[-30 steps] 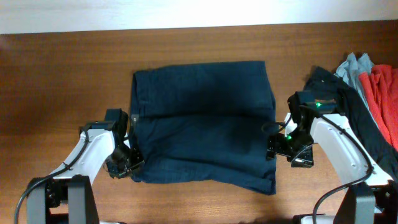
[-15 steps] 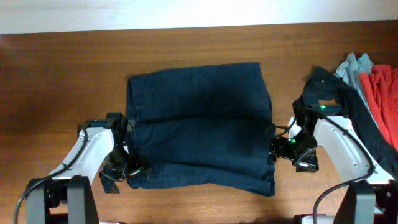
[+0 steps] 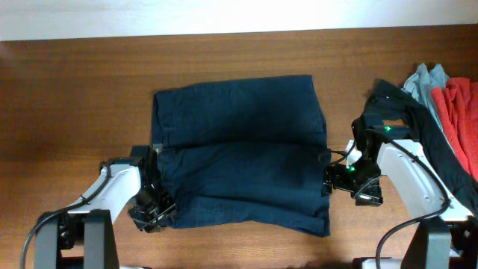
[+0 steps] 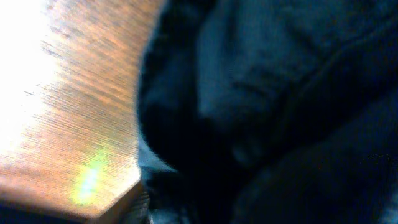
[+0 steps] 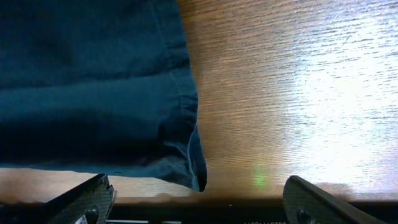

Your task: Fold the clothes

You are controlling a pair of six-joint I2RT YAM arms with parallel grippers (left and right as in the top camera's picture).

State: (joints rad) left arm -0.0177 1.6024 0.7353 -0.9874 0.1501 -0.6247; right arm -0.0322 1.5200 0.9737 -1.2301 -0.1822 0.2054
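Observation:
A dark navy garment [image 3: 239, 149] lies folded flat in the middle of the wooden table [image 3: 75, 97]. My left gripper [image 3: 158, 211] is at its front left corner. In the left wrist view the dark cloth [image 4: 280, 93] fills most of the blurred frame and hides the fingers. My right gripper [image 3: 330, 179] is at the garment's right edge, open. In the right wrist view its fingers [image 5: 87, 199] stand wide apart, and the garment's hem corner [image 5: 196, 168] lies between them, untouched by either.
A pile of clothes sits at the right edge of the table: a black piece [image 3: 418, 127], a grey-blue one [image 3: 429, 82] and a red one [image 3: 459, 104]. The table's front edge runs just below both grippers.
My left gripper has moved toward the front edge along the garment's left side. The garment's left edge shifted slightly left. My right gripper edged a little toward the front and now holds still.

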